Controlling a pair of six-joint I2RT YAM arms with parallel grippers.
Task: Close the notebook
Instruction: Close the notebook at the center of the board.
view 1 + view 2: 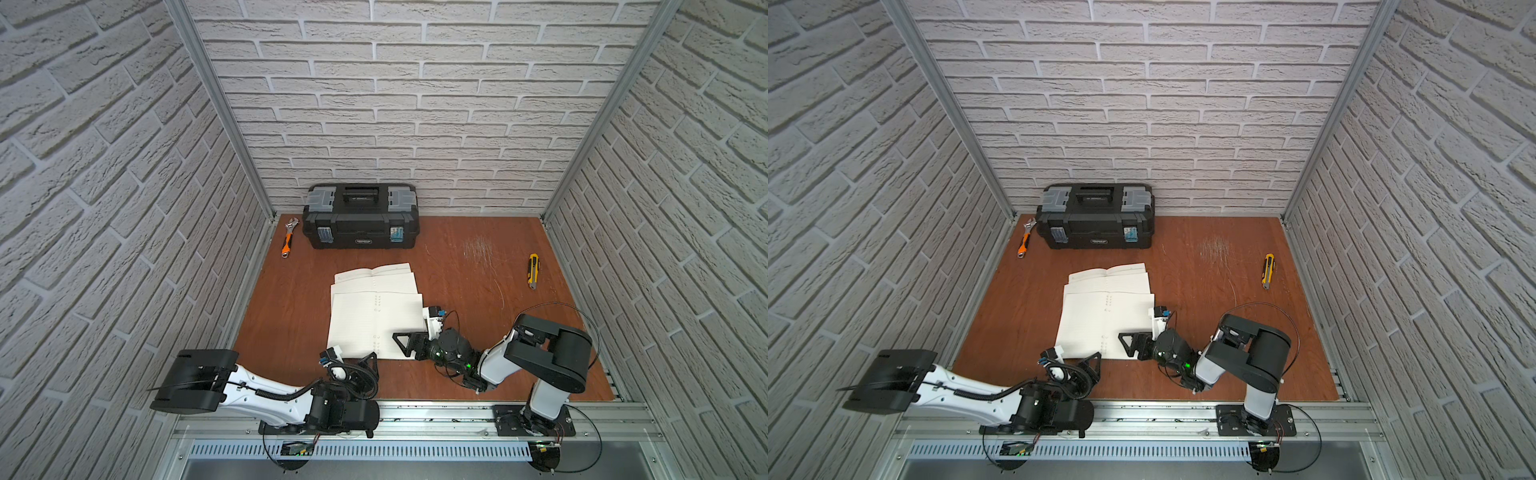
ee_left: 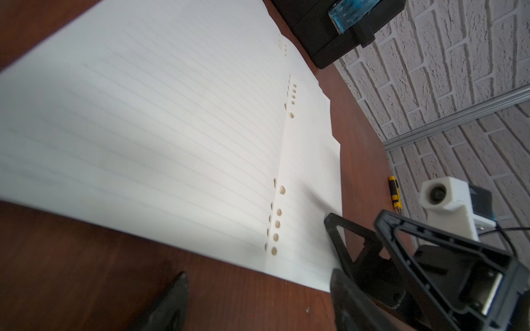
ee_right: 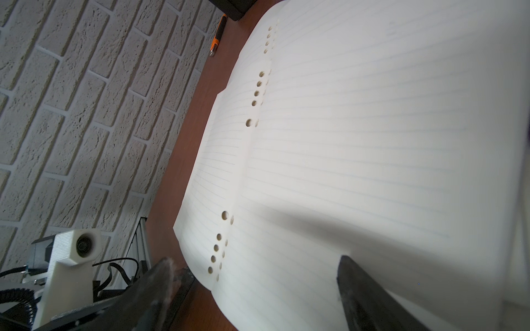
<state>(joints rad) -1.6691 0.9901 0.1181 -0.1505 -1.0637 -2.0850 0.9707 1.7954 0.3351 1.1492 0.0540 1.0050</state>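
Nearest the lens: left hand [image 2: 258,280], jaws wide and empty, over bare table [image 1: 457,257] just short of the notebook [image 1: 374,316]. Right hand [image 3: 256,259] likewise spread, gripping nothing, over the near right corner of the page. Notebook open flat mid-table, in front of the toolbox [image 1: 360,216], leaves fanned out of line. Likely trouble: catching one thin leaf only, so creasing it or sliding the whole stack instead of folding at the spine; hands close enough to clash. Pages lined, punched, blank; toolbox badge too small to read.
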